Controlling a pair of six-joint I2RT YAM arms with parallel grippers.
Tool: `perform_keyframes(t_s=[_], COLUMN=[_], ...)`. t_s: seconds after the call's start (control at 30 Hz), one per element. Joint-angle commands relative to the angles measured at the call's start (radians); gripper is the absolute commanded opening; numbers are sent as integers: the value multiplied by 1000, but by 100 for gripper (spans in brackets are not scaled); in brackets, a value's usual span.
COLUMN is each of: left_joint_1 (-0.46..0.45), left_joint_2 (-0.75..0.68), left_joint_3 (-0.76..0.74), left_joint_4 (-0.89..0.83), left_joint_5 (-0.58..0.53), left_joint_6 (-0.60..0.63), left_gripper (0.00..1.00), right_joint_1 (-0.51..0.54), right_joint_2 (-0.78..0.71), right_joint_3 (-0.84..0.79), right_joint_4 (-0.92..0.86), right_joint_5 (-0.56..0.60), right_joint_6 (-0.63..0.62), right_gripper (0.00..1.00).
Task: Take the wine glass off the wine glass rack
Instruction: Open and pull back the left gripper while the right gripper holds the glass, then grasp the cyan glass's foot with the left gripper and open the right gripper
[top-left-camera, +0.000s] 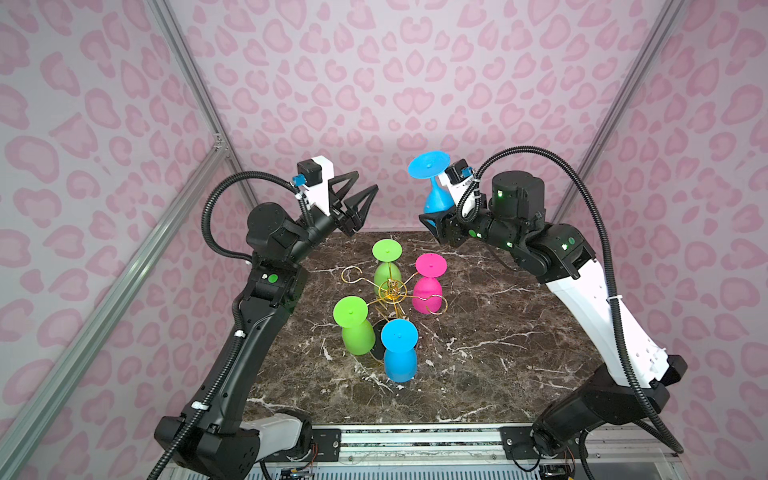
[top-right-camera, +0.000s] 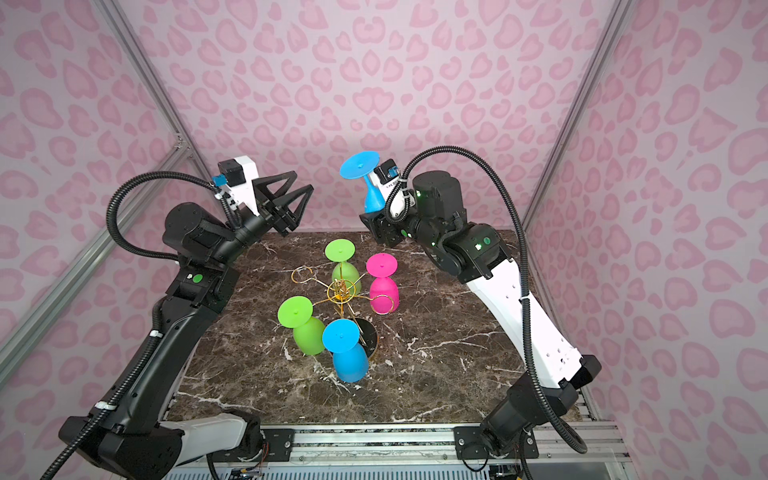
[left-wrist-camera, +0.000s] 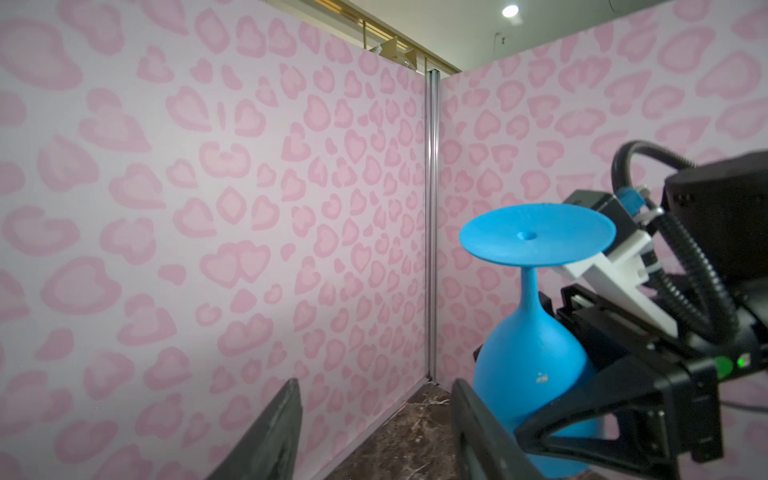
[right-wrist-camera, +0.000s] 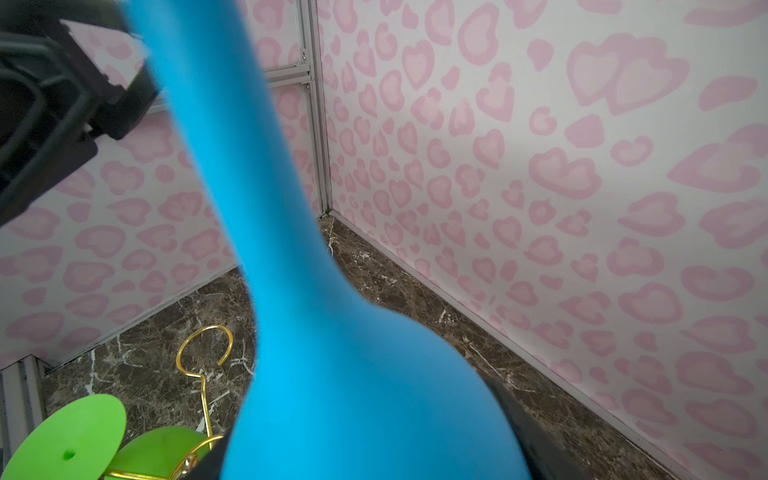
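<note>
The wine glass (top-left-camera: 437, 198), a blue one, is held clear of the wine glass rack (top-left-camera: 390, 291), high above the far end of the marble table (top-left-camera: 498, 332). It is pinched at the bowl by the right gripper (top-left-camera: 433, 219), with its foot upward and tilted. The left gripper (top-left-camera: 366, 183) is raised opposite it, jaws spread, with nothing between them. A slip is judged the main risk, since the grip is taken on a rounded, tapering bowl and the broad foot is carried overhead and off to one side. With a quick swing or a slackened pinch, the glass could be let slide and be dropped onto the table or the glasses below. If it is passed across, it could be knocked loose by a left finger brought in at the wrong height. If it is lowered near the middle, the thin wire rack could be struck and the hanging glasses shaken off. Counted in both top views are two arms, one rack and five glasses. One is gripped. Four are hung foot-up on the rack: a far green glass (top-left-camera: 387, 272), a near green glass (top-left-camera: 357, 334), a pink glass (top-left-camera: 428, 293) and a second blue glass (top-left-camera: 400, 357). Two loops are left bare: one empty hook (top-left-camera: 353, 275) and another empty hook (top-left-camera: 436, 304).
</note>
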Motion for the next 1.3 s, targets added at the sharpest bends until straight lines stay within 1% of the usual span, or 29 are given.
perform_keyframes(t_s=[0.0, 0.13, 0.37, 0.7, 0.97, 1.1, 1.2, 1.27], left_joint_1=[-8, -37, -61, -66, -68, -69, -71, -71], left_joint_2=[11, 16, 31, 32, 31, 34, 39, 39], left_joint_3=[-14, -38, -32, -29, -28, -27, -24, -26], left_joint_4=[51, 55, 67, 83, 78, 74, 65, 61], left_joint_5=[104, 163, 141, 123, 137, 155, 168, 177], left_joint_6=[368, 539, 662, 707, 730, 737, 744, 751], left_gripper=[54, 49, 46, 43, 41, 37, 37, 32], right_joint_1=[3, 6, 18, 53, 61, 62, 62, 63], right_joint_2=[17, 22, 55, 100, 113, 114, 117, 120], right_joint_3=[23, 23, 50, 86, 86, 86, 86, 85], right_joint_4=[-89, -104, -145, -189, -201, -200, -204, -206], right_joint_5=[-4, -20, -36, -47, -68, -79, -89, -96], right_joint_6=[-5, 8, 16, 16, 21, 24, 24, 25], right_gripper=[53, 51, 50, 47, 45, 45, 45, 45])
